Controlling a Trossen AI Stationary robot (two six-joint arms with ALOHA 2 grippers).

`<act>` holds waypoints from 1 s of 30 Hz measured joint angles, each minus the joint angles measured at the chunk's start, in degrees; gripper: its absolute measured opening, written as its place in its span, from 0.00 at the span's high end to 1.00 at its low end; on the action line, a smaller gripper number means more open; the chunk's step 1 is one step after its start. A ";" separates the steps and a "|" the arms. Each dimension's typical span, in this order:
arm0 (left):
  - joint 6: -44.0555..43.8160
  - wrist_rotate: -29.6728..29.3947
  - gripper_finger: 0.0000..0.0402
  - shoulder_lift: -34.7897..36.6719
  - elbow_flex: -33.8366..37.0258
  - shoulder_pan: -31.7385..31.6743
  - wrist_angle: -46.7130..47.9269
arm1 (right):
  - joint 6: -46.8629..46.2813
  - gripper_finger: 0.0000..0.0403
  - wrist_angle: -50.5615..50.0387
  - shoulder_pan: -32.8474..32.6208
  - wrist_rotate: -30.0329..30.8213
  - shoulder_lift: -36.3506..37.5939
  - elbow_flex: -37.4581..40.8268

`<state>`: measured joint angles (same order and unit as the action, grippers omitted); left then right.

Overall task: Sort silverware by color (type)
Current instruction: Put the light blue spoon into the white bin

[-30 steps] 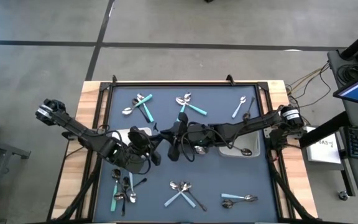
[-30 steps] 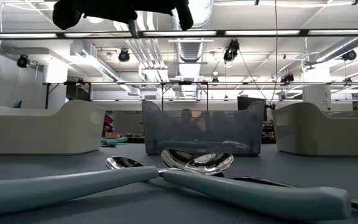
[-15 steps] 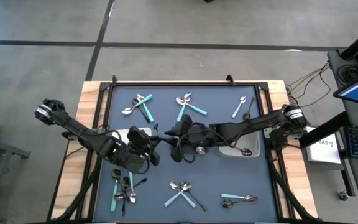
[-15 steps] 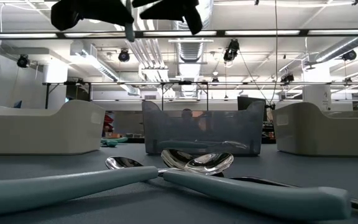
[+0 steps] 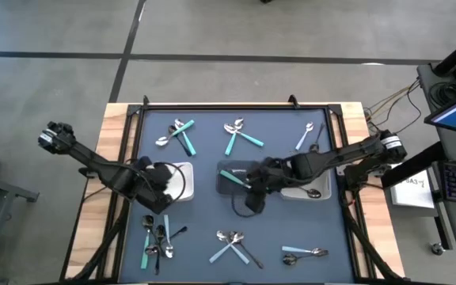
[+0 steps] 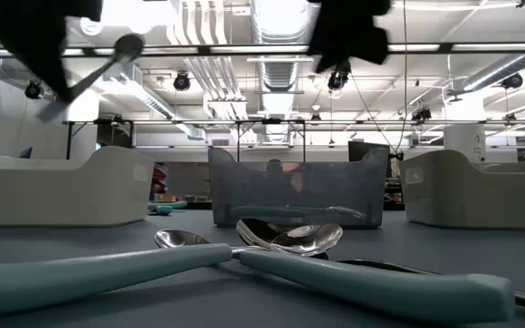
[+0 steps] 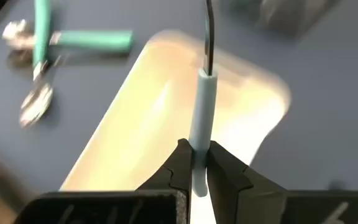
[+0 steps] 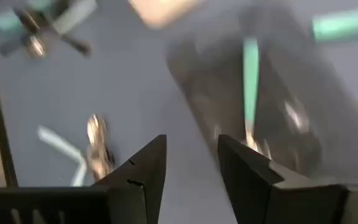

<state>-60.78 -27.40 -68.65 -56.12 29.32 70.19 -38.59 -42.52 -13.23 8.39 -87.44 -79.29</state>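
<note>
Left wrist view: fingers [image 7: 199,163] pinch pale-handled utensil [image 7: 202,109]

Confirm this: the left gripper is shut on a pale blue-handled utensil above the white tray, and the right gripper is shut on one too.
Half wrong. The left gripper does clamp a pale blue-handled utensil above the white tray, but the right gripper is empty, jaws apart, as the right wrist view shows.

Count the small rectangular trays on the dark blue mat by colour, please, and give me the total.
White plastic rectangular trays: 2
Grey see-through rectangular tray: 1
Total: 3
</note>
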 joint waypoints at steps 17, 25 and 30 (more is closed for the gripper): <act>4.09 9.00 0.94 -0.96 7.40 -0.09 3.85 | -15.89 0.67 -14.17 -14.91 -7.90 -3.98 0.20; 6.60 9.31 0.82 -0.96 5.14 -0.09 3.22 | -20.05 0.66 -14.62 -17.49 -11.64 -5.59 0.71; 9.25 9.55 0.73 -1.00 5.13 -0.09 2.84 | -24.09 0.66 -15.07 -18.30 -12.32 -5.67 1.43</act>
<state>-51.53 -17.85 -69.65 -50.99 29.23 73.04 -62.68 -57.59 -31.53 -3.92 -93.11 -77.85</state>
